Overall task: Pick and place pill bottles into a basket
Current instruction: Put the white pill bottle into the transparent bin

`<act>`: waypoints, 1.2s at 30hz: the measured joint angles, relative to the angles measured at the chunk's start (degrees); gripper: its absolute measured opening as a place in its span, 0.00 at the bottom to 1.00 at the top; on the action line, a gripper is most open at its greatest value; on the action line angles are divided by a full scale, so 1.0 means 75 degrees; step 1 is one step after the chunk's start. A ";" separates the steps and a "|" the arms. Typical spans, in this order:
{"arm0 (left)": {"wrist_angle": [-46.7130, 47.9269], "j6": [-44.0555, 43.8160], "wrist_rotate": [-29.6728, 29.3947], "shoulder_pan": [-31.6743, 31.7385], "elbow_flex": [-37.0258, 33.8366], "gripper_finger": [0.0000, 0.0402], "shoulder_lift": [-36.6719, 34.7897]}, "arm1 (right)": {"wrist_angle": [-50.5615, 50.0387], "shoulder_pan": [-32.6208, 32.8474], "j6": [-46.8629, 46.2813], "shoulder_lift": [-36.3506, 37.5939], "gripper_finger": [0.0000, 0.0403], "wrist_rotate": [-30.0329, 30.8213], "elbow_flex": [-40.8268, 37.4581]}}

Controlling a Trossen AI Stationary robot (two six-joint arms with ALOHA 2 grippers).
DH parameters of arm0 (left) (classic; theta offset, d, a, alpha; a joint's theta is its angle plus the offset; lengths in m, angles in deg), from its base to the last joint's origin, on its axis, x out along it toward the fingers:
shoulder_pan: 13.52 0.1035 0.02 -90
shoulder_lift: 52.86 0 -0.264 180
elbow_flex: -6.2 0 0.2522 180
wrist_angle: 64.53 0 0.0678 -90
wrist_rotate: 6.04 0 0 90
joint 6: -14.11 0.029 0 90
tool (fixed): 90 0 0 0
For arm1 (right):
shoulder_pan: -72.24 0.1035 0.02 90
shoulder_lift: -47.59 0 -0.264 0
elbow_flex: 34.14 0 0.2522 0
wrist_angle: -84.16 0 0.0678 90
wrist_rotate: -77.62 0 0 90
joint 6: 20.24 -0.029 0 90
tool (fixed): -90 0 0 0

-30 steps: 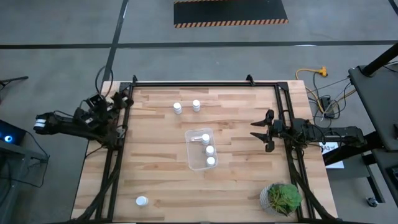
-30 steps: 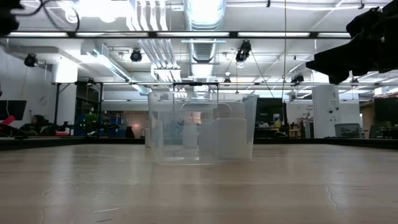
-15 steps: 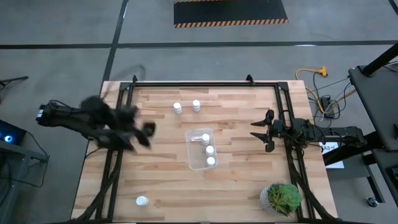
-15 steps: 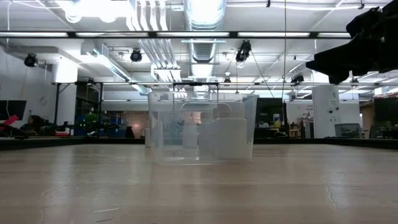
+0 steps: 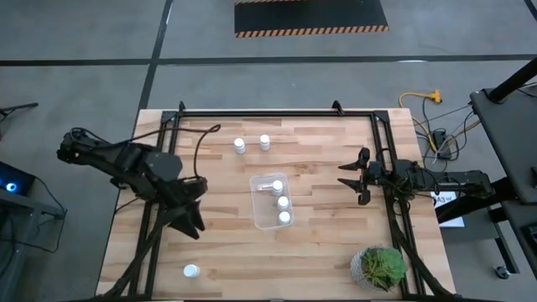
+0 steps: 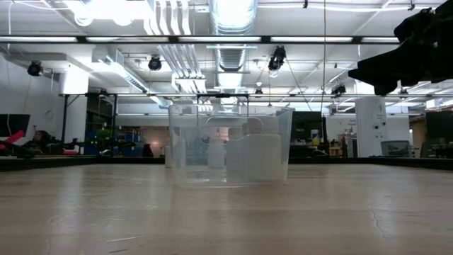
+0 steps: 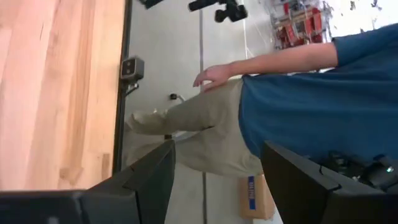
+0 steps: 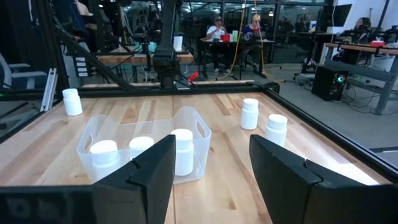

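Since the earlier frames the left arm had swung from the worktop's nine o'clock edge inward and toward the near side, so that the left claw [image 5: 191, 216] hung over the wood at about eight o'clock from the basket [image 5: 260, 220]. Its two dark fingers [image 7: 146, 180] stood well apart with nothing between them, as the left wrist view showed; past them that view caught a person [image 7: 311, 93] in a blue shirt and khaki trousers beside the worktop [image 5: 319, 252]. The right arm had not shifted: the right claw [image 5: 352, 176] waited at the three o'clock edge, fingers spread wide and empty, aimed at the basket.

The clear basket sat near the middle of the worktop. Three pill bottles lay inside it [image 5: 277, 186] [image 5: 283, 202] [image 5: 284, 217], strung along its three o'clock wall. Two more pill bottles stood side by side, close but apart, at roughly eleven o'clock from the basket [image 5: 239, 146] [image 5: 265, 142]. The sixth stood alone near the seven o'clock corner of the worktop [image 5: 191, 271], well apart from everything else and nearest to the left claw. A green potted plant [image 5: 379, 267] sat at the five o'clock corner. A black metal frame [image 5: 252, 112] ran round the worktop's edges.
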 joint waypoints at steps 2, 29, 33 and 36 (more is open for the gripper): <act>0.0012 -0.0343 -0.0036 -0.0110 -0.0032 0.55 0.0057 | 0.0000 0.0000 0.0000 0.0000 0.48 0.0000 0.0000; -0.0036 -0.2296 -0.1906 -0.1227 0.0794 0.55 0.1288 | 0.0000 0.0000 0.0000 -0.0003 0.48 0.0005 0.0006; 0.2966 -0.2253 -0.3846 -0.1987 0.2218 0.55 0.1646 | 0.0000 0.0000 0.0001 -0.0003 0.48 0.0003 0.0006; 0.5085 -0.2697 -0.5285 -0.2707 0.3474 0.55 0.2111 | 0.0000 0.0000 0.0000 -0.0003 0.48 0.0003 0.0006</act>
